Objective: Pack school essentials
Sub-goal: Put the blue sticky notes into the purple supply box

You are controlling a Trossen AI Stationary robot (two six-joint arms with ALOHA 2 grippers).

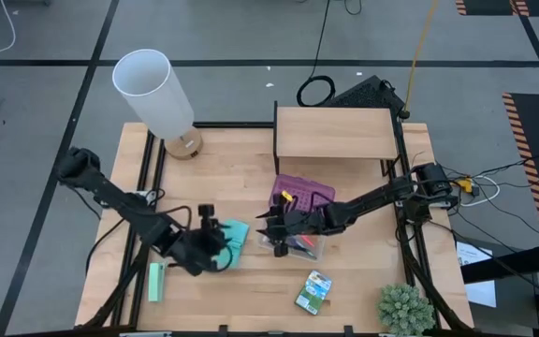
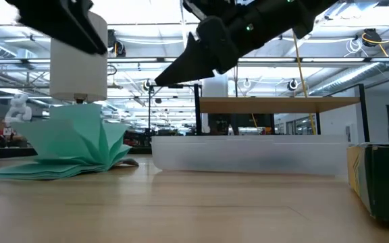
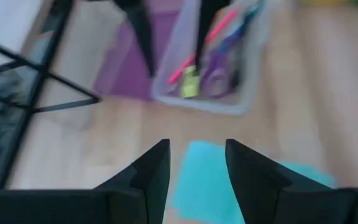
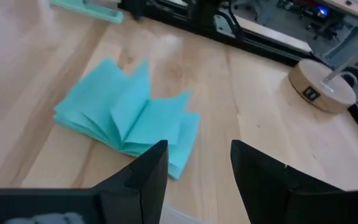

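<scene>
We see the left gripper (image 1: pixel 215 245) at lower left of the high view, fingers parted and holding nothing, over the teal notepad (image 1: pixel 233 241). The right gripper (image 1: pixel 271 227), also spread and empty, hovers at centre over the clear case (image 1: pixel 299 245) containing pencils (image 3: pixel 199 57). The crayon box (image 1: pixel 313 291) lies lower right.

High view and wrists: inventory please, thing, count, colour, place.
Clear plastic case: 1, clear, table centre; pink pencil and purple-handled scissors inside.
Purple lid: 1, behind the case.
Fanned teal paper pad: 1, left of the case.
Mint-green rectangular block: 1, front left.
Green-yellow crayon box: 1, front centre.
White lamp: 1, wooden base, back left.
Wooden shelf: 1, back centre.
Green plant: 1, front right.
Left gripper: open, over the pad.
Right gripper: open, over the case.
</scene>
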